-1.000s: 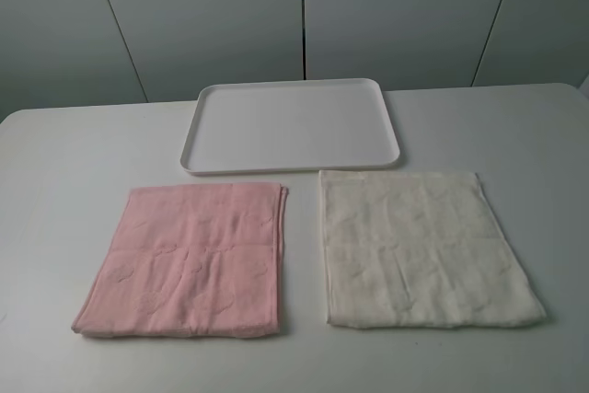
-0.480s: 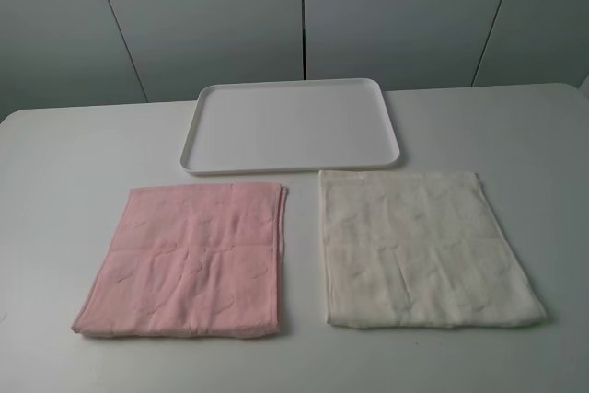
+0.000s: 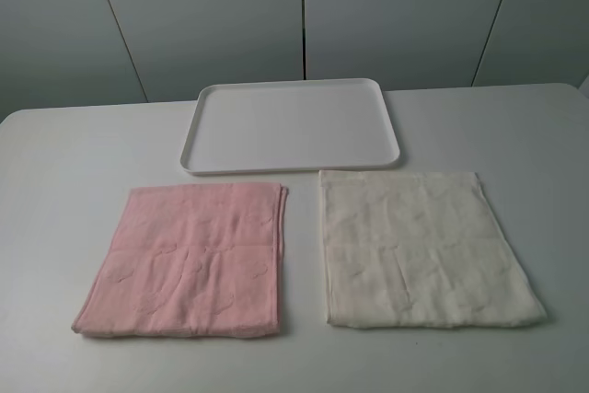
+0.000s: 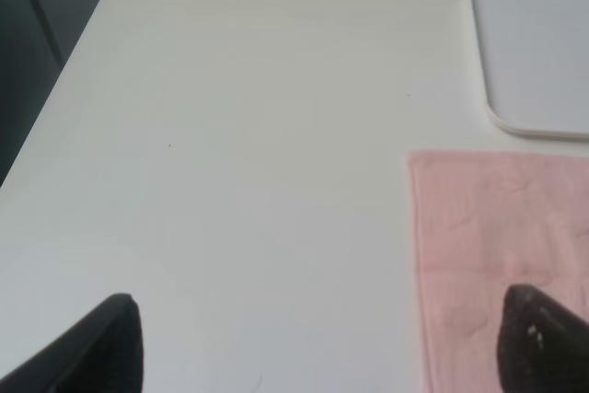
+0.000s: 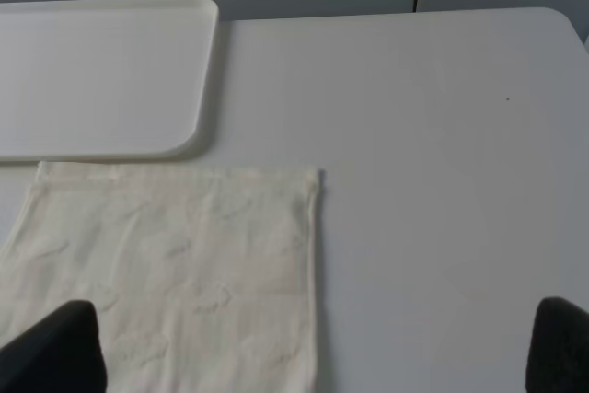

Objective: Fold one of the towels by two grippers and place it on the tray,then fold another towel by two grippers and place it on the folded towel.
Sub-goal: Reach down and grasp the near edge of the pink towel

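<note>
A pink towel (image 3: 187,260) lies flat on the white table (image 3: 64,163) at front left; it also shows in the left wrist view (image 4: 502,246). A cream towel (image 3: 419,248) lies flat at front right, also in the right wrist view (image 5: 175,264). A white tray (image 3: 290,126) sits behind them, with nothing on it. No gripper shows in the exterior view. My left gripper (image 4: 322,347) is open above bare table beside the pink towel. My right gripper (image 5: 313,356) is open above the cream towel's outer edge.
The tray's corner shows in the left wrist view (image 4: 515,121) and in the right wrist view (image 5: 198,135). Grey cabinet panels (image 3: 304,16) stand behind the table. The table's rounded back corners show in both wrist views.
</note>
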Tool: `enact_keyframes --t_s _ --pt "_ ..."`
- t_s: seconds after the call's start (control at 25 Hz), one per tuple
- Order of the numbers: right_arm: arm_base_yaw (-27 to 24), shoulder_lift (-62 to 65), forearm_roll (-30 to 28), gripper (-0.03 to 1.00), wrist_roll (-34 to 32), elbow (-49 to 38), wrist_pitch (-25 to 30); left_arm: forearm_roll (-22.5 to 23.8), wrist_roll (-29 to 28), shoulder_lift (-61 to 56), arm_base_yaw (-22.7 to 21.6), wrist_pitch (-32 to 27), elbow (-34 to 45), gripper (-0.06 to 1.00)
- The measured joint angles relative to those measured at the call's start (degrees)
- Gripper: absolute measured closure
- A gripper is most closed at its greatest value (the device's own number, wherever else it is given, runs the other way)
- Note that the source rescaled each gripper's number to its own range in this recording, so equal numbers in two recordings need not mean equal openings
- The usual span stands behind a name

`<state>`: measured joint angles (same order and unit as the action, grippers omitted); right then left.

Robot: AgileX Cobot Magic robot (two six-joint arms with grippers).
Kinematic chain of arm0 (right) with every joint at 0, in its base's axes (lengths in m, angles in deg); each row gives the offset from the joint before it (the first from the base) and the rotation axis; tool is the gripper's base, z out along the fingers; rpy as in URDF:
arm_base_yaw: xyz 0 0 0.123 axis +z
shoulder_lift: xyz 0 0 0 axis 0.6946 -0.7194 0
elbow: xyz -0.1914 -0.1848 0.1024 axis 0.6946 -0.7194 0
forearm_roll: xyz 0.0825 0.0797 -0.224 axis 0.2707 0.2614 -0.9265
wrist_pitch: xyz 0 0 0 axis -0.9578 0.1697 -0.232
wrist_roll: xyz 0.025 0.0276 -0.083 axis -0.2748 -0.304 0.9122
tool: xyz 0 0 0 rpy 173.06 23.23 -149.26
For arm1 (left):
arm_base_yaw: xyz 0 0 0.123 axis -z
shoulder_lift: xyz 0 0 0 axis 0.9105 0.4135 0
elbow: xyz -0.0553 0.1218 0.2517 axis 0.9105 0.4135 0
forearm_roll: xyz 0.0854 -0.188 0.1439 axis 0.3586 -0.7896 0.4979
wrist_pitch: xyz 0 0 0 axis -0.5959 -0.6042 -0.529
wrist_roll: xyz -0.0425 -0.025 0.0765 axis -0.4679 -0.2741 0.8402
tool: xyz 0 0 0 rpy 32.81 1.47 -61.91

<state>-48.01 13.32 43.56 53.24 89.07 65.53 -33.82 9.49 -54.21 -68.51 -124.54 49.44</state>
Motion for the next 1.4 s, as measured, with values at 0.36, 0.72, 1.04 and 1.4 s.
enact_keyframes --t_s 0.36,0.72,1.04,1.4 --pt "0.00 0.00 6.83 -0.02 0.73 1.10 0.52 -3.25 6.47 5.09 0.00 2.02 -2.29 -0.06" --pt "0.00 -18.47 19.14 -0.02 18.50 7.22 -2.26 -4.44 24.12 25.13 0.00 3.51 -10.45 -0.06" --pt "0.00 -43.60 42.78 -0.02 49.91 9.50 -3.50 -7.25 44.57 51.23 3.64 1.94 -21.00 -0.06" --pt "23.83 -62.16 38.09 -0.02 54.55 16.71 -13.16 1.57 49.61 73.26 17.94 1.23 -22.94 -0.06"
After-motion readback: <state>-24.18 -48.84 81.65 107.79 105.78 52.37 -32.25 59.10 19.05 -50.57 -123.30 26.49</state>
